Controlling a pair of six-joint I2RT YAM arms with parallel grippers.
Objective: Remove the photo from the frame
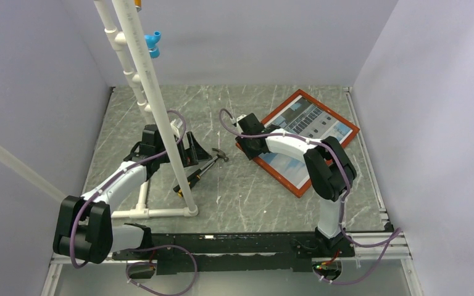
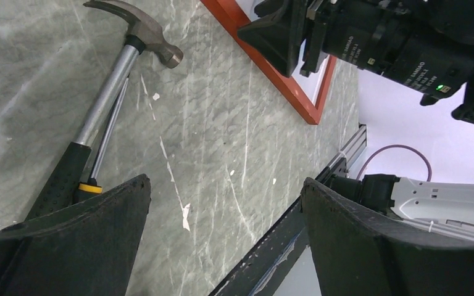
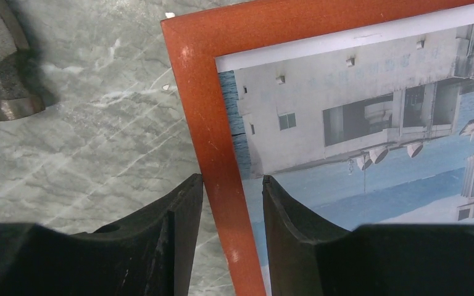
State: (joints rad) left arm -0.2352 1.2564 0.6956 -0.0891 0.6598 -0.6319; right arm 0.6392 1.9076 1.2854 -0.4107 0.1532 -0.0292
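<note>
Grey-green marbled table (image 1: 253, 197) spreads out from the two arm bases at the near edge. The left gripper (image 2: 225, 184) hovers above bare table on the left-centre, its jaws spread wide with nothing between them. Just beyond it lies a hammer (image 1: 200, 169), flat on the table, with a black grip, a steel shaft and its head pointing toward the right arm. A white pipe stand (image 1: 154, 92) rises in front of the left arm in the overhead view.

Farther right, the right gripper (image 3: 232, 185) is lowered onto the near-left side of the frame (image 3: 197, 74). Its jaws are narrow and straddle the orange-red rail. One finger sits against the rail's outer edge over the table. The other sits over the print, with a thin strip of picture showing between it and the rail.

The frame lies flat and turned diagonally at the far right of the table. The photo (image 3: 345, 123) is inside it, face up, showing a pale building and blue sky.
</note>
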